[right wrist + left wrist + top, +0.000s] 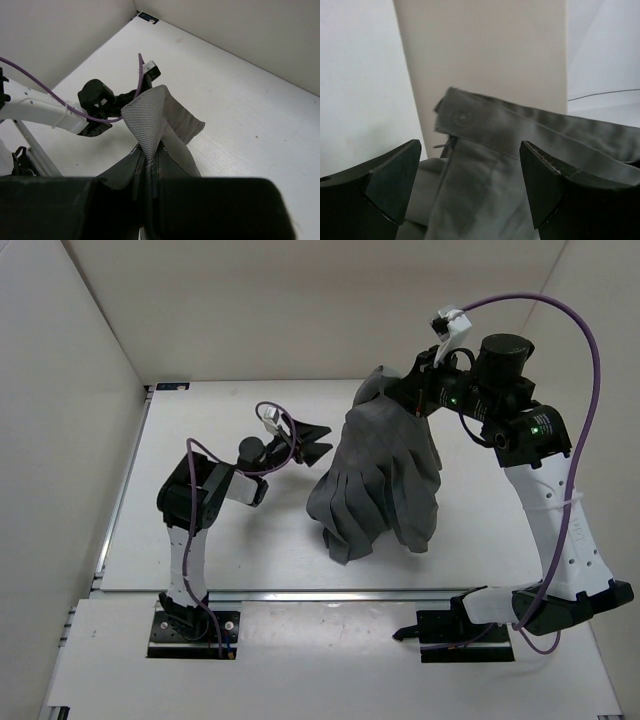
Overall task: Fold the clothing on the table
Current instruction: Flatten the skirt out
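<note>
Now we see the grey skirt hanging up in the middle right of the top view. Its top end is pinched by the right gripper, high in the upper right of the frame. Its wide bottom end hangs above the white table below.

In the right wrist view, the two black fingers are squeezed tight together low in the middle of the frame. A thin fold of the skirt is caught between them. The cloth pokes up from the fingers in a point and then bends off to the right.

The left gripper sits just left of the skirt in the top view, near the middle of the frame. Its jaws are spread wide and point at the cloth. We cannot tell from above if the tips touch the skirt.

In the left wrist view, one black finger is in the lower left and the other is in the lower right. They are wide apart and hold nothing. We see the skirt through the gap between them. Its waistband runs from the middle down to the right, with a small round button near its left end.
</note>
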Tool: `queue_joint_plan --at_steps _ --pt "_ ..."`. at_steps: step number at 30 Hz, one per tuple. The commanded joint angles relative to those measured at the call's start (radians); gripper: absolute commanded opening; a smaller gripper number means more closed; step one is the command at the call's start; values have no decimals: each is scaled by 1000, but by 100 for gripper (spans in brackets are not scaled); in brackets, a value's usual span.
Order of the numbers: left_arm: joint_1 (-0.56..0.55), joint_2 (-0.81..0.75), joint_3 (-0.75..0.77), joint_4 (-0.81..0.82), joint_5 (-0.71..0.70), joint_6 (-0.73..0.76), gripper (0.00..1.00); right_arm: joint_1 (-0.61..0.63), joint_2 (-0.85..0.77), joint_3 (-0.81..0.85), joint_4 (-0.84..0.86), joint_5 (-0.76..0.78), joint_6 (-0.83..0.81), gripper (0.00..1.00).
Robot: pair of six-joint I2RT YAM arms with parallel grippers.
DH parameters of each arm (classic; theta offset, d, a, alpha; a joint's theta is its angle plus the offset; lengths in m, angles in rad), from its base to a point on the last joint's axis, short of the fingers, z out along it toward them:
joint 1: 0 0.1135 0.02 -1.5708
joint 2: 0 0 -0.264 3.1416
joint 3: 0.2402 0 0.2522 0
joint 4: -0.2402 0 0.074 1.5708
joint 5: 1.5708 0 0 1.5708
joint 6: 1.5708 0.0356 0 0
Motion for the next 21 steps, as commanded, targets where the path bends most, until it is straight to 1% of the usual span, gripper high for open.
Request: queue_joint_plan --at_steps 1,4,8,15,16,17,18,19,21 --pt "10 -104 21 545 -9 -21 91 -1 -20 9 75 4 9 0" --pt "-22 -90 60 544 -24 -37 92 6 -17 -13 84 0 14 0" --pt "-49 -52 130 541 -11 -76 91 9 -20 -13 84 1 17 0" --pt "-77 -45 127 538 11 -46 89 -1 -24 -19 99 -14 26 0" --pt "-79 -45 121 534 12 -41 83 -10 -32 -22 101 -19 29 0" --pt "-82 -45 118 536 12 -37 71 -13 -27 -30 101 -17 29 0" --pt "-80 -48 118 534 14 -37 65 -11 -29 -24 103 -22 34 0" --pt "-85 -38 118 528 20 -31 52 -14 -27 -22 100 -23 31 0" --pt "-80 -35 122 528 19 -27 20 -10 -29 -26 101 -23 28 0"
